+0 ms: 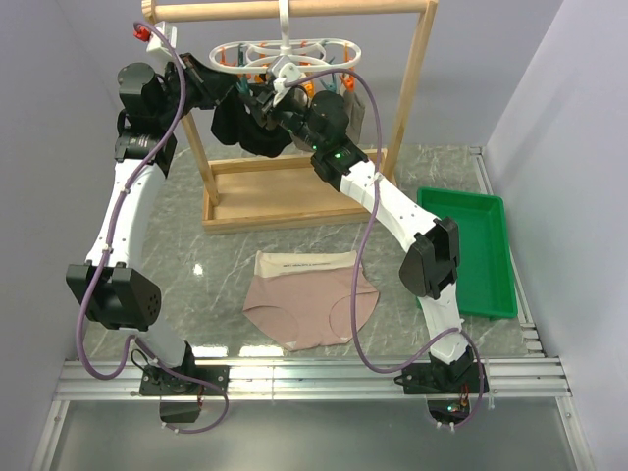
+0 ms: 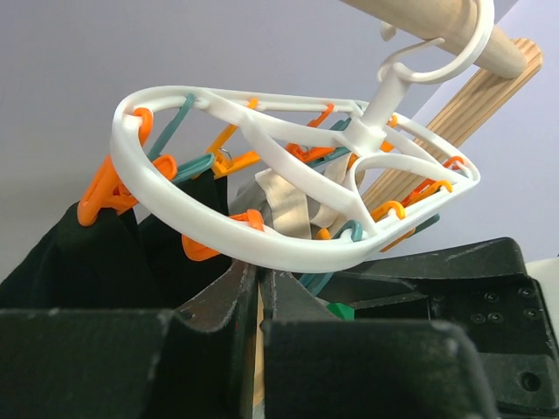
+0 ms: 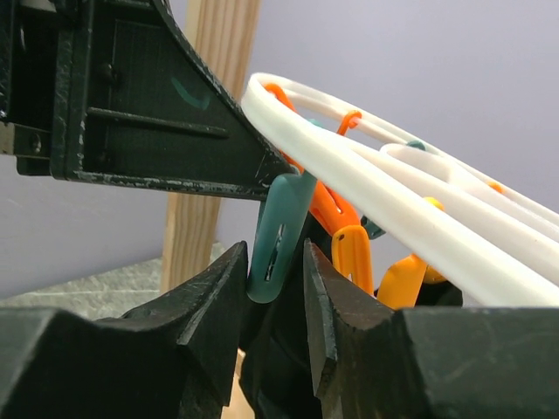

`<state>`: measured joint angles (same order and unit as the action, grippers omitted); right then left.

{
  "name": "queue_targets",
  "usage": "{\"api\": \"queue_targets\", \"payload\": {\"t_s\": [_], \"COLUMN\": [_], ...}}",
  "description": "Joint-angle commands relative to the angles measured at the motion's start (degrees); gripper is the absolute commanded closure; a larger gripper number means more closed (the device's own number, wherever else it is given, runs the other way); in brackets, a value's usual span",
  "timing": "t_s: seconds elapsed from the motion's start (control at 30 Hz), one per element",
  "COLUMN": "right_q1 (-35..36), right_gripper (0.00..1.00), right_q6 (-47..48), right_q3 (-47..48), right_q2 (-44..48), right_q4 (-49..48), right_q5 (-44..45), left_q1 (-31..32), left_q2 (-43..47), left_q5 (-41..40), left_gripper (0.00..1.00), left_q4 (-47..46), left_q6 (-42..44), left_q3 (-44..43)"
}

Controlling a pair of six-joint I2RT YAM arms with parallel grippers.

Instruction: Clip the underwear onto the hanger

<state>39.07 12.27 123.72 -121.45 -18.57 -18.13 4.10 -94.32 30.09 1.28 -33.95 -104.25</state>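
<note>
The underwear [image 1: 309,294], pink-beige with a paler waistband, lies flat on the marble table between the two arms, with no gripper touching it. The white oval hanger [image 1: 257,49] hangs by its hook from the rack's top bar. Orange and teal pegs dangle from the hanger [image 2: 288,253]. My left gripper [image 1: 238,90] is raised to it. In the wrist view the left gripper [image 2: 258,272] is shut, its tips right under the near ring. My right gripper [image 1: 278,96] is up there too. This gripper [image 3: 272,249] is open around a teal peg [image 3: 281,223] below the hanger ring [image 3: 393,209].
A black garment [image 1: 257,132] is clipped at the hanger's left and a grey-taupe one [image 1: 355,108] at its right. The wooden rack [image 1: 412,88] stands on a tray base at the back. A green tray [image 1: 471,250] lies at the right.
</note>
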Motion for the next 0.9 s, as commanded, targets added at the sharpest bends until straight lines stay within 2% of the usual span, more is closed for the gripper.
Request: {"api": "queue_targets", "payload": {"t_s": [0.0,0.07,0.13,0.17,0.2,0.27,0.3,0.4,0.5,0.73,0.87], "right_q1": [-0.3,-0.3,-0.3,-0.5,-0.4,-0.4,-0.4,-0.5,-0.5,-0.6,-0.5], "right_gripper": [0.60,0.60,0.64,0.69,0.84,0.98,1.00,1.00,1.00,1.00,1.00], "right_q6": [0.0,-0.1,-0.1,-0.1,-0.1,-0.3,-0.4,-0.9,-1.4,-1.8,-2.3], "right_q3": [1.0,0.7,0.6,0.6,0.7,1.0,1.1,1.3,0.2,-1.4,-1.2], "right_q2": [0.9,0.9,0.8,0.9,0.9,1.0,1.0,1.4,2.4,3.7,3.6], "right_q4": [-0.2,-0.3,-0.7,-0.9,-0.9,-1.1,-1.1,-0.6,-0.6,-0.3,-0.2], "right_q5": [0.5,1.1,1.3,1.4,1.6,1.6,1.6,1.1,0.4,-0.9,-0.9], "left_q1": [0.2,0.2,0.2,0.2,0.2,0.2,0.1,-0.1,-1.3,-2.4,-2.3], "left_q2": [3.0,3.0,2.8,2.8,2.8,3.0,3.1,4.7,6.3,16.1,16.2], "left_q5": [2.0,2.1,2.2,2.2,2.3,2.4,2.7,2.7,4.0,4.9,4.3], "left_gripper": [1.00,1.00,1.00,1.00,0.99,0.92,0.77,0.50,0.41,0.37,0.37], "left_q4": [-2.9,-3.0,-2.9,-2.8,-2.8,-2.6,-2.6,-1.5,2.2,3.6,4.7], "left_q6": [-1.5,-1.6,-1.6,-1.6,-1.7,-1.9,-2.1,-1.9,-2.8,-0.4,-1.0], "left_q3": [0.3,0.3,0.2,0.2,0.3,0.4,0.6,0.8,0.9,8.4,9.1]}}
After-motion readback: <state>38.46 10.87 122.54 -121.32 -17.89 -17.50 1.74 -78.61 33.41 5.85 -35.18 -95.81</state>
